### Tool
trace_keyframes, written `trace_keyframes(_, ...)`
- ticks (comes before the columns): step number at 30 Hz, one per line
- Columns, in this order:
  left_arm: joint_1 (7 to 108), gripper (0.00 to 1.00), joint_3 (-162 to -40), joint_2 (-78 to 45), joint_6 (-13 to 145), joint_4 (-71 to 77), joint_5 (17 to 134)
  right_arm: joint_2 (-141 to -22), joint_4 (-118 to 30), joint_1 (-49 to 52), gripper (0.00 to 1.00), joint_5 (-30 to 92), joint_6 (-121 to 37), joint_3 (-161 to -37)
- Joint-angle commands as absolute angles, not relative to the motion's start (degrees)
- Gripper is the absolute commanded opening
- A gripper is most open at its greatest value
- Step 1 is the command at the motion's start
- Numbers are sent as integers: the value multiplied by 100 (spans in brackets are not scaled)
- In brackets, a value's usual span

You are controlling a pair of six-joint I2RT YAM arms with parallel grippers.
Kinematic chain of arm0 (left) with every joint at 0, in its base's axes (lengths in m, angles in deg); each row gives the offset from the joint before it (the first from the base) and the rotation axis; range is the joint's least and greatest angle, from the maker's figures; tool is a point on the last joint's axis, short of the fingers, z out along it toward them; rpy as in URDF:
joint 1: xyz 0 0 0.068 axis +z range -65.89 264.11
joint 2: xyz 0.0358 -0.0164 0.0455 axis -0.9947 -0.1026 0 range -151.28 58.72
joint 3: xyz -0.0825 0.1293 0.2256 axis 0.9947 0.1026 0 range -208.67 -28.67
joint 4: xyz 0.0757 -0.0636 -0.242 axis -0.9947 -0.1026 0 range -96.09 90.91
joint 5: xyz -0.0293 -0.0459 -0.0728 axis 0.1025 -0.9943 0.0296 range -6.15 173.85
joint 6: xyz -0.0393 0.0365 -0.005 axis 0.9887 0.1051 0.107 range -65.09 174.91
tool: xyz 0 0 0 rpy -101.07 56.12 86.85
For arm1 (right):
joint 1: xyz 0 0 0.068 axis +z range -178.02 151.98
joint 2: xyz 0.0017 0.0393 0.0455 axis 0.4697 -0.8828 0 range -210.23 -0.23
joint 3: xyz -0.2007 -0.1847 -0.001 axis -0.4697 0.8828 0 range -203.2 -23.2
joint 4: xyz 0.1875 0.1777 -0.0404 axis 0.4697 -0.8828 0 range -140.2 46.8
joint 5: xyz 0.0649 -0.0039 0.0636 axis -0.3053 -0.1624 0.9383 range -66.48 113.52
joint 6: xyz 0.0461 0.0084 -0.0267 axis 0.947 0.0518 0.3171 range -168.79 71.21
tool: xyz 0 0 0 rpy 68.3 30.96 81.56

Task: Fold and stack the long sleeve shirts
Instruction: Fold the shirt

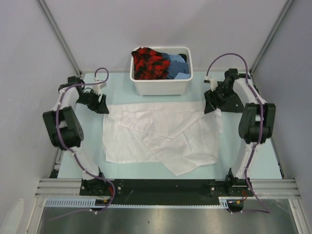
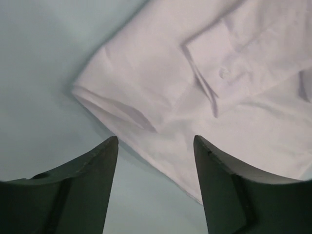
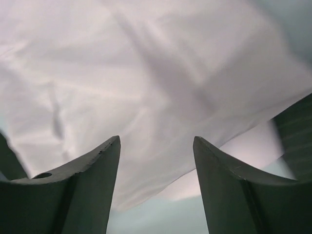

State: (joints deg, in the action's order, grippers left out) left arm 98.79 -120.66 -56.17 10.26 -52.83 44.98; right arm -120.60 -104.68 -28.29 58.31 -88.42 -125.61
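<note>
A large white long sleeve shirt (image 1: 161,134) lies flat on the pale table, with a sleeve folded across its lower right part. My left gripper (image 1: 100,103) hovers open at the shirt's far left corner, with nothing between its fingers. In the left wrist view the left gripper (image 2: 156,141) stands just over the shirt's (image 2: 146,73) folded edge, and a buttoned cuff (image 2: 224,73) lies beyond. My right gripper (image 1: 210,105) is open over the far right corner. In the right wrist view the right gripper (image 3: 156,141) sits above the shirt's (image 3: 146,73) edge and holds nothing.
A white plastic tub (image 1: 161,87) stands at the back centre, just beyond the shirt. It holds red-and-black plaid cloth (image 1: 148,63) and blue cloth (image 1: 176,66). Bare table (image 1: 265,161) shows at both sides and in front. Grey walls close in left and right.
</note>
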Motion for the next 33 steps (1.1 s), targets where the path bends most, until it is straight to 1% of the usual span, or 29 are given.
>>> trace_keyframes(1,9713,71,-10476,-3704,289,-5341,3613,-10018,-10370,-2469,68,6527,-8694,-10765)
trace_keyframes(2,9573,71,-10183,-3525,296,-5228,3639,-9807,-10280,-2189,67,6492,-8641,-10461)
trace_keyframes(3,9232,71,-9875,-3332,340,-5096,3648,-9561,-10175,-2038,68,6475,-8501,-10171)
trace_keyframes(4,9037,71,-9272,-2947,653,-4903,3622,-9472,-9982,-1950,67,6466,-8421,-9664)
trace_keyframes(5,8818,71,-8970,-2778,874,-4388,3639,-9401,-9876,-1827,67,6483,-8299,-9476)
trace_keyframes(6,8285,70,-8706,-2602,1172,-4035,3718,-9314,-9788,-1791,67,6501,-8176,-9309)
trace_keyframes(7,8027,71,-8251,-2479,1758,-3709,3779,-9295,-9622,-1782,67,6527,-8096,-9185)
trace_keyframes(9,7343,71,-7923,-2311,2481,-2760,4078,-9277,-9471,-1756,67,6518,-7990,-9008)
trace_keyframes(10,7174,71,-7712,-2319,3190,-2478,4148,-9304,-9419,-1764,67,6518,-7938,-9008)
trace_keyframes(11,7042,71,-7658,-2406,3545,-2058,4297,-9313,-9427,-1756,67,6510,-7937,-9017)
trace_keyframes(13,6777,71,-7483,-2556,4448,-1704,4395,-9287,-9479,-1773,67,6466,-7972,-9043)
trace_keyframes(16,6540,70,-7420,-2916,5267,-1176,4684,-9277,-9611,-1861,67,6553,-8060,-9000)
trace_keyframes(20,6425,66,-7429,-3312,5789,-719,4887,-9243,-9673,-2010,68,6606,-8157,-8859)
trace_keyframes(25,6320,59,-7718,-3812,5729,-980,4949,-9163,-9673,-2238,68,6615,-8227,-8876)
trace_keyframes(26,6302,57,-7780,-3866,5667,-1086,4949,-9155,-9673,-2265,68,6615,-8236,-8894)
trace_keyframes(27,6267,51,-7833,-3910,5553,-1182,4966,-9146,-9673,-2300,68,6615,-8253,-8911)
trace_keyframes(29,6258,42,-7921,-3910,5499,-1429,4835,-9146,-9717,-2371,68,6598,-8280,-8990)
trace_keyframes(30,6241,32,-7956,-3875,5273,-1525,4791,-9128,-9743,-2388,69,6606,-8306,-9008)
trace_keyframes(32,6205,22,-8000,-3709,5105,-1946,4607,-9111,-9778,-2424,69,6615,-8324,-9043)
trace_keyframes(33,6162,15,-8009,-3647,4921,-2087,4545,-9093,-9813,-2415,69,6615,-8350,-9052)
